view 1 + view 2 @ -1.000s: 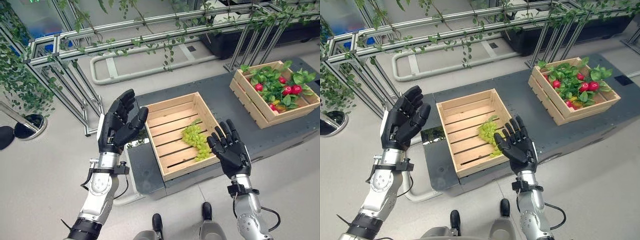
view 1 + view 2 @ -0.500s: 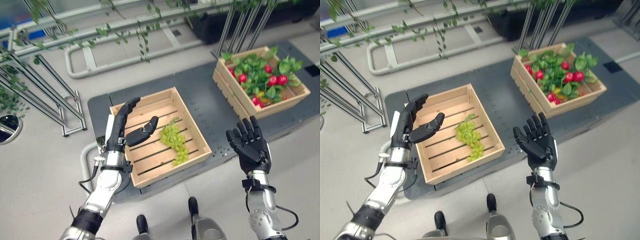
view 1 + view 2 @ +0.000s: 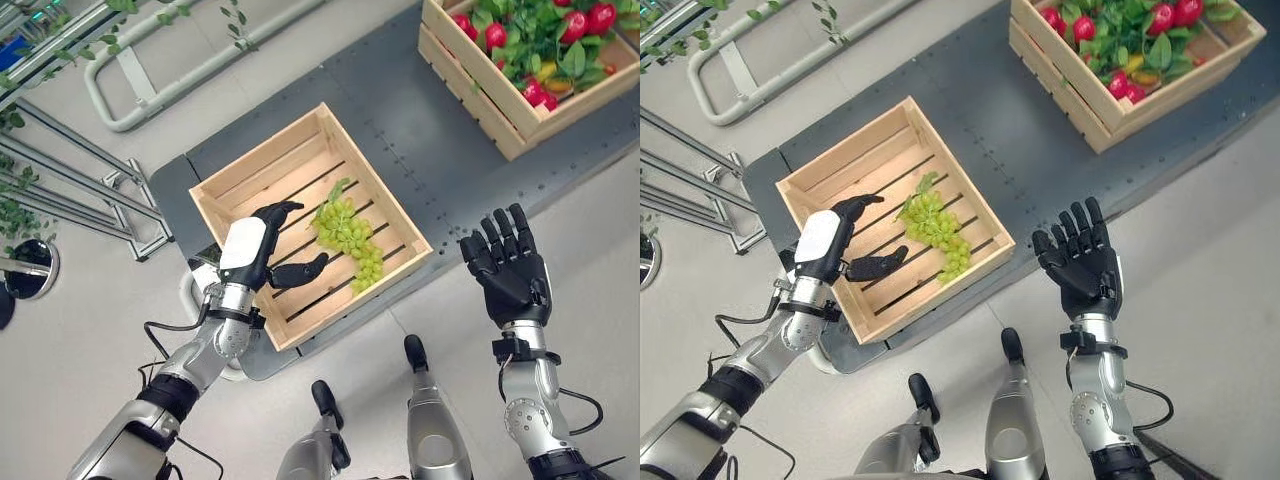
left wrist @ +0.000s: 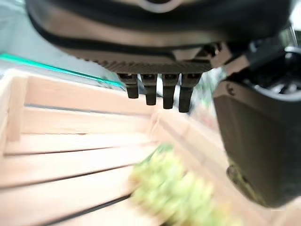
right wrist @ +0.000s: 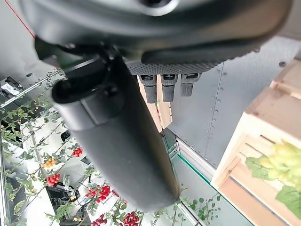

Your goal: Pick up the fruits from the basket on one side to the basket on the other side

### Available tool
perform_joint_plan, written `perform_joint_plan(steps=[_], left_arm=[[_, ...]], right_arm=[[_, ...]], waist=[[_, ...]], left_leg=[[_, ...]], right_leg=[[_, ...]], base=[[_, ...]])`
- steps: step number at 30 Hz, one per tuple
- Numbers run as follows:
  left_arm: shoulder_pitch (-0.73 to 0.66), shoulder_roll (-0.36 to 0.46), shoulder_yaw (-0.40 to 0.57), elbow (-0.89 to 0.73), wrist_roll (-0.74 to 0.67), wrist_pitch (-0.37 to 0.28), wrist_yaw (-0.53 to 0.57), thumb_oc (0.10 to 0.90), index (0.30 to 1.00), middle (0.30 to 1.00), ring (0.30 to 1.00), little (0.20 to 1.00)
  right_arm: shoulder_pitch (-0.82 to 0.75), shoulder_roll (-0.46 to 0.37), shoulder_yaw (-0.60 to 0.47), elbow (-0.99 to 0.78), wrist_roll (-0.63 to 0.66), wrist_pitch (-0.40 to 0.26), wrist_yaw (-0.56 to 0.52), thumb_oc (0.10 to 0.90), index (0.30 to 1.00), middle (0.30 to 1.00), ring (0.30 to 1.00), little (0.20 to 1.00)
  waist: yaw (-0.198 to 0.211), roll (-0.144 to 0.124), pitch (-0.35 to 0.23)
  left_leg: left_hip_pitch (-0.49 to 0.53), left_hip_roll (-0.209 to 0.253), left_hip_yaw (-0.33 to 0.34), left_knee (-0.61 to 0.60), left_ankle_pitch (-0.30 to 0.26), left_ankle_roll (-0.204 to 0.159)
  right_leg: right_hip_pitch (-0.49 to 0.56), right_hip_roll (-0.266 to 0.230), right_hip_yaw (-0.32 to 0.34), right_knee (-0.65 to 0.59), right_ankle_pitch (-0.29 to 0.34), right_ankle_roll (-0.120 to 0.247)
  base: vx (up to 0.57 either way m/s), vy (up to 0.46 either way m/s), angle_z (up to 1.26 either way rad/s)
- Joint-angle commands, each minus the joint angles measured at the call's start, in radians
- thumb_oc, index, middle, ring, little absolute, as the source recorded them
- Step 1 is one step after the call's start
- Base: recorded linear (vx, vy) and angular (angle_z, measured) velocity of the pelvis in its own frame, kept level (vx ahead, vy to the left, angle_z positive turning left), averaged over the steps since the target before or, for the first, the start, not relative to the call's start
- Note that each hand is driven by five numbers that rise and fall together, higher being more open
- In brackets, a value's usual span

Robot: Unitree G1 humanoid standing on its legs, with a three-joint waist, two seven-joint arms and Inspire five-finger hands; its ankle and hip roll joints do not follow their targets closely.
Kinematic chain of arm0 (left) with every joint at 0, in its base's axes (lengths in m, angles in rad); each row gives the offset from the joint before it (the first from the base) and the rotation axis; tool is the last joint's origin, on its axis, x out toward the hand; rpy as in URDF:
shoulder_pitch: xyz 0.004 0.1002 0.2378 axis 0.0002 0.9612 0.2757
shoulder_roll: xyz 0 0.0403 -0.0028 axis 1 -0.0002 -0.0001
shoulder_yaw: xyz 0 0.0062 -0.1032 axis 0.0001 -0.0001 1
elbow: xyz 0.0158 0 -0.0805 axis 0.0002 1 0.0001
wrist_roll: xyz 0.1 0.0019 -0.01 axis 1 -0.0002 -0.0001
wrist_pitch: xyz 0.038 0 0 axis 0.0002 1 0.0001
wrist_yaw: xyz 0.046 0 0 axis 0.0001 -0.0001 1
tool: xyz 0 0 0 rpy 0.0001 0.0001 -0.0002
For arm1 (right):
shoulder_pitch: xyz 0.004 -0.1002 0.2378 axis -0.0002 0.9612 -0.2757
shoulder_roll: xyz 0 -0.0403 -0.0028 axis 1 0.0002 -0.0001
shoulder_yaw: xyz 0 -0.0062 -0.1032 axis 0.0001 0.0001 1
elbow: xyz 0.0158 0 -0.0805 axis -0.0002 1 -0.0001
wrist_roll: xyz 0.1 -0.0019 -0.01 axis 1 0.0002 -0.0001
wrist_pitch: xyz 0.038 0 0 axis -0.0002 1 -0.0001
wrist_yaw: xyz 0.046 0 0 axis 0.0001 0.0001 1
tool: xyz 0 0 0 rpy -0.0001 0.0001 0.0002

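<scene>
Left hand [image 3: 252, 258] spread wide over the near wooden crate [image 3: 240, 182], with fingers reaching out one way and thumb [image 3: 304, 270] sticking out the same way. Nothing held in it. The fingers do not touch the slats below, just hang above them. Just beside the thumb and past the fingertips, a bunch of green grapes [image 3: 349, 234] lying on the crate floor, close to the hand but apart from it. Small, round, pale green grapes packed tight in a long bunch, with a little green leaf at the end farthest from the robot. Same bunch soft and blurry under the fingers [image 4: 157, 92] in the left wrist view, with the plain wooden slats all around it. Right hand [image 3: 508, 270] held up in the air over the pale floor, well apart from the grapes and off to the side of the crate, palm facing up and fingers straight and spread. Nothing in that hand either. Farther away beyond the right hand, a second wooden crate [image 3: 478, 92] on the same dark grey platform [image 3: 420, 148], full of green leaves [image 3: 545, 50] with round red fruits [image 3: 497, 35] peeking out between them.
</scene>
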Motion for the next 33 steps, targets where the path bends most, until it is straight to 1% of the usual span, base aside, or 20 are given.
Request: perform_joint_plan(steps=[1,3,4,6,7,9,10,12,14,19,20,22,25,28,31,33], left_arm=[[-0.114,0.106,0.059,0.006,0.081,0.077,0.053,0.8,0.9,0.9,0.9,0.9],[-0.153,0.115,0.024,0.043,0.098,0.098,0.056,0.8,0.9,0.9,0.9,0.9],[-0.176,0.122,0.003,0.042,0.127,0.135,0.052,0.8,0.9,0.9,0.9,0.9],[-0.194,0.125,-0.011,0.054,0.141,0.152,0.06,0.8,0.9,0.9,0.9,0.9],[-0.222,0.116,-0.026,0.074,0.155,0.171,0.072,0.8,0.9,0.9,0.9,0.9],[-0.241,0.105,-0.03,0.091,0.165,0.178,0.09,0.8,0.9,0.9,0.9,0.9],[-0.269,0.096,-0.04,0.112,0.161,0.194,0.095,0.8,0.9,0.9,0.9,0.9],[-0.283,0.088,-0.042,0.13,0.161,0.203,0.115,0.8,0.9,0.9,0.9,0.9],[-0.309,0.073,-0.039,0.152,0.171,0.221,0.177,0.8,0.9,0.9,0.9,0.9],[-0.334,0.063,-0.017,0.166,0.185,0.237,0.254,0.8,0.9,0.9,0.9,0.9],[-0.336,0.061,-0.007,0.159,0.187,0.256,0.273,0.8,0.9,0.9,0.9,0.9],[-0.339,0.055,0.0,0.16,0.192,0.266,0.28,0.8,0.9,0.9,0.9,0.9],[-0.342,0.051,-0.001,0.146,0.195,0.307,0.275,0.8,0.9,0.9,0.9,0.9],[-0.35,0.051,-0.002,0.155,0.204,0.31,0.266,0.8,0.9,0.9,0.9,0.9],[-0.362,0.05,-0.014,0.148,0.243,0.318,0.248,0.8,0.9,0.9,0.9,0.9],[-0.376,0.049,-0.028,0.148,0.292,0.341,0.227,0.8,0.9,0.9,0.9,0.9]], right_arm=[[-0.065,-0.057,-0.025,-0.09,0.01,-0.101,0.099,0.8,0.9,0.9,0.9,0.9],[-0.09,-0.061,-0.026,-0.076,0.019,-0.103,0.109,0.8,0.9,0.9,0.9,0.9],[-0.099,-0.066,-0.02,-0.072,0.015,-0.107,0.116,0.8,0.9,0.9,0.9,0.9],[-0.102,-0.066,-0.018,-0.08,0.01,-0.104,0.109,0.8,0.9,0.9,0.9,0.9],[-0.114,-0.065,-0.012,-0.083,0.003,-0.103,0.099,0.8,0.9,0.9,0.9,0.9],[-0.122,-0.061,-0.007,-0.086,-0.002,-0.1,0.095,0.8,0.9,0.9,0.9,0.9],[-0.132,-0.059,-0.002,-0.086,-0.002,-0.096,0.098,0.8,0.9,0.9,0.9,0.9],[-0.138,-0.054,0.003,-0.089,-0.005,-0.095,0.095,0.8,0.9,0.9,0.9,0.9],[-0.144,-0.043,0.013,-0.096,0.002,-0.096,0.09,0.8,0.9,0.9,0.9,0.9],[-0.15,-0.023,0.017,-0.103,-0.007,-0.094,0.087,0.8,0.9,0.9,0.9,0.9],[-0.155,-0.021,0.021,-0.105,-0.004,-0.095,0.082,0.8,0.9,0.9,0.9,0.9],[-0.158,-0.013,0.025,-0.109,-0.012,-0.093,0.077,0.8,0.9,0.9,0.9,0.9],[-0.17,-0.006,0.041,-0.116,-0.019,-0.095,0.059,0.8,0.9,0.9,0.9,0.9],[-0.177,0.003,0.046,-0.117,-0.023,-0.09,0.052,0.8,0.9,0.9,0.9,0.9],[-0.184,0.009,0.053,-0.115,-0.021,-0.094,0.042,0.8,0.9,0.9,0.9,0.9],[-0.188,0.01,0.056,-0.115,-0.021,-0.091,0.037,0.8,0.9,0.9,0.9,0.9]], waist=[[-0.027,-0.051,-0.024],[-0.032,-0.05,0.0],[-0.037,-0.05,0.014],[-0.04,-0.052,0.024],[-0.043,-0.053,0.034],[-0.045,-0.056,0.04],[-0.049,-0.06,0.046],[-0.05,-0.064,0.051],[-0.051,-0.078,0.062],[-0.05,-0.088,0.075],[-0.047,-0.092,0.08],[-0.046,-0.094,0.083],[-0.04,-0.1,0.089],[-0.036,-0.106,0.091],[-0.034,-0.114,0.093],[-0.034,-0.118,0.093]], left_leg=[[-0.054,-0.01,-0.003,0.146,-0.066,0.002],[-0.087,-0.006,-0.002,0.179,-0.068,-0.003],[-0.098,-0.006,0.001,0.193,-0.069,-0.003],[-0.108,-0.005,0.001,0.205,-0.072,-0.003],[-0.119,-0.005,0.004,0.21,-0.072,-0.003],[-0.124,-0.004,0.007,0.211,-0.071,-0.003],[-0.133,-0.002,0.011,0.216,-0.072,-0.004],[-0.143,0.0,0.012,0.223,-0.071,-0.005],[-0.164,0.004,0.011,0.239,-0.071,-0.005],[-0.181,0.008,0.011,0.246,-0.069,-0.007],[-0.188,0.01,0.008,0.249,-0.068,-0.006],[-0.192,0.011,0.007,0.251,-0.067,-0.005],[-0.198,0.013,0.004,0.252,-0.064,-0.005],[-0.204,0.016,0.003,0.259,-0.065,-0.004],[-0.214,0.02,-0.001,0.269,-0.065,-0.004],[-0.215,0.021,-0.001,0.27,-0.065,-0.004]], right_leg=[[-0.079,0.032,0.002,0.216,-0.123,-0.062],[-0.098,0.031,0.001,0.232,-0.125,-0.065],[-0.104,0.029,0.0,0.239,-0.128,-0.067],[-0.107,0.028,0.001,0.242,-0.129,-0.069],[-0.115,0.028,0.001,0.244,-0.129,-0.07],[-0.122,0.029,0.001,0.246,-0.128,-0.071],[-0.126,0.031,0.0,0.244,-0.128,-0.072],[-0.134,0.032,0.0,0.248,-0.128,-0.072],[-0.143,0.034,-0.001,0.25,-0.125,-0.073],[-0.149,0.039,-0.005,0.246,-0.122,-0.075],[-0.151,0.04,-0.006,0.247,-0.121,-0.076],[-0.152,0.042,-0.007,0.247,-0.121,-0.077],[-0.152,0.044,-0.013,0.247,-0.12,-0.078],[-0.15,0.044,-0.018,0.248,-0.122,-0.079],[-0.15,0.045,-0.021,0.246,-0.12,-0.079],[-0.148,0.045,-0.023,0.243,-0.119,-0.078]], base=[[-0.1,0.02,-0.13],[-0.1,0.023,-0.1],[-0.04,0.023,-0.07],[-0.02,0.016,-0.06],[-0.02,0.014,-0.06],[-0.01,0.006,-0.02],[-0.03,-0.015,0.03],[-0.02,-0.016,0.01],[-0.03,-0.052,0.01],[-0.02,-0.038,-0.04],[-0.02,-0.04,-0.03],[-0.02,-0.035,0.0],[-0.01,-0.024,0.0],[0.0,-0.043,0.0],[0.0,-0.042,0.01],[0.01,-0.032,0.01]])
